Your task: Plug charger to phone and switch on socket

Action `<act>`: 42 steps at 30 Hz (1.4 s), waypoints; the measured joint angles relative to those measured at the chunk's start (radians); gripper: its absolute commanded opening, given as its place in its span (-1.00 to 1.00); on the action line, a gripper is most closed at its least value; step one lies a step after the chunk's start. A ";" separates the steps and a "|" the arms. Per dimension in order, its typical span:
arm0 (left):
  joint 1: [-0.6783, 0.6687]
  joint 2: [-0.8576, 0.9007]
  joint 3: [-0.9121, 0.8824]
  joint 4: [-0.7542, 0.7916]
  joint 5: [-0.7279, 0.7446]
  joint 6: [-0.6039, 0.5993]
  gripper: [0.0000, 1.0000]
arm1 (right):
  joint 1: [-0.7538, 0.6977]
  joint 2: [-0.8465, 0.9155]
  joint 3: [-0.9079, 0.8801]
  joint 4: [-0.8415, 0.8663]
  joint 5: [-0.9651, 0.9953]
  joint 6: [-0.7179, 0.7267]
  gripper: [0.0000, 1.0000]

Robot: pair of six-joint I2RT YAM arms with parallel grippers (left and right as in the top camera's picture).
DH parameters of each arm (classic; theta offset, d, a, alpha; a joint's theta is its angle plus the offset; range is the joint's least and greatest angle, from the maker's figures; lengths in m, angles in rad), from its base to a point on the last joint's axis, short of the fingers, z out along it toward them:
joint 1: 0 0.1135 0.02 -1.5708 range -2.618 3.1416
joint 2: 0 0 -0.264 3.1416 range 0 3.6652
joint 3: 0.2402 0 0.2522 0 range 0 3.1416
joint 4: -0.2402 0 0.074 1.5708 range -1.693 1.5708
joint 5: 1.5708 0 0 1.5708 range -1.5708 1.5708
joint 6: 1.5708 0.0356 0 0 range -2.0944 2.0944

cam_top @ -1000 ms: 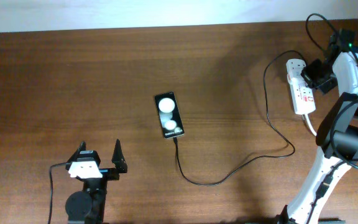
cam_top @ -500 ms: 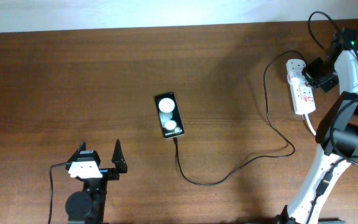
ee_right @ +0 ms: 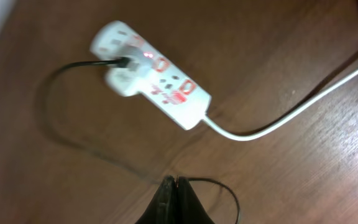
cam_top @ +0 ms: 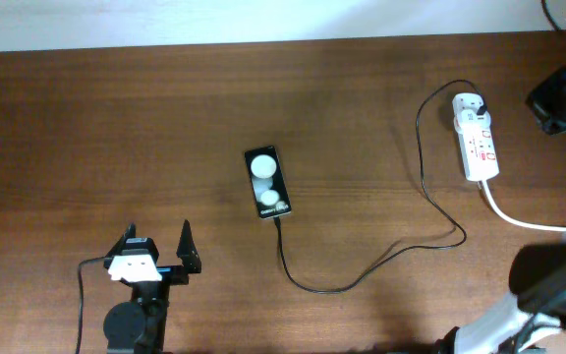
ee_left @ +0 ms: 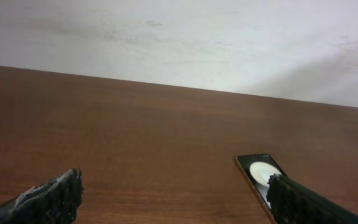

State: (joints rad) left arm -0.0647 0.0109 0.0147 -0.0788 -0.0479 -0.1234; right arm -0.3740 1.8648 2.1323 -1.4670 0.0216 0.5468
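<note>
Here, from above, the phone [cam_top: 267, 183] is seen lying flat near the middle of the brown table [cam_top: 86, 128]. The tip of the charger [cam_top: 422, 162] is seen touching the phone's near end. Its thin black cable is laid in a long loop across the table and is led up to the far end of the socket [cam_top: 476, 138]. The socket is placed far to the right, well apart from the phone. A thick white cord [cam_top: 519, 218] is seen coming out of its near end. The left gripper [cam_top: 157, 244] is held near the front edge, and its jaws are spread wide with nothing between them. The right gripper [cam_top: 558, 98] is seen at the right edge, near the socket but not touching it. How its jaws stand cannot be told from up here.

From the left wrist, two dark fingers [ee_left: 48, 198] are seen far apart. The phone [ee_left: 261, 174] is seen ahead on the right.

From the right wrist, things are a bit blurred. The socket [ee_right: 154, 74] is seen below with red spots on it. The charger's black plug [ee_right: 122, 62] is stuck in near one end. The gripper's jaws are pressed together, and nothing is held.
</note>
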 measured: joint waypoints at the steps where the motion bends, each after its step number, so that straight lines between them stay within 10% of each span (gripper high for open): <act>1: 0.000 0.000 0.000 0.000 0.000 0.000 0.98 | 0.025 -0.056 0.003 0.000 0.000 -0.005 -0.92; 18: 0.000 0.000 0.000 0.000 0.000 0.000 0.98 | 0.183 -0.544 0.003 -0.134 0.000 -0.065 -0.92; 19: 0.000 0.000 0.000 0.000 0.000 0.000 0.98 | 0.183 -0.593 0.004 -0.169 0.000 -0.077 -0.85; 22: 0.000 0.000 0.000 0.000 0.000 0.000 0.98 | 0.183 -0.634 0.005 -0.225 -0.029 -0.116 0.73; 23: 0.000 0.000 0.000 0.000 0.000 0.000 0.98 | 0.184 -0.642 0.005 -0.225 -0.035 -0.131 0.97; 34: 0.000 0.000 0.000 0.000 0.000 0.000 0.98 | 0.184 -0.641 -0.006 -0.225 -0.099 -0.404 0.97; 42: 0.000 0.001 0.000 0.000 0.000 0.000 0.98 | 0.245 -1.349 -1.023 0.492 -0.118 -0.532 0.97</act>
State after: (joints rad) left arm -0.0647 0.0116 0.0147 -0.0784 -0.0483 -0.1230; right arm -0.1287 0.5156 1.1091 -0.9749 -0.0967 0.0151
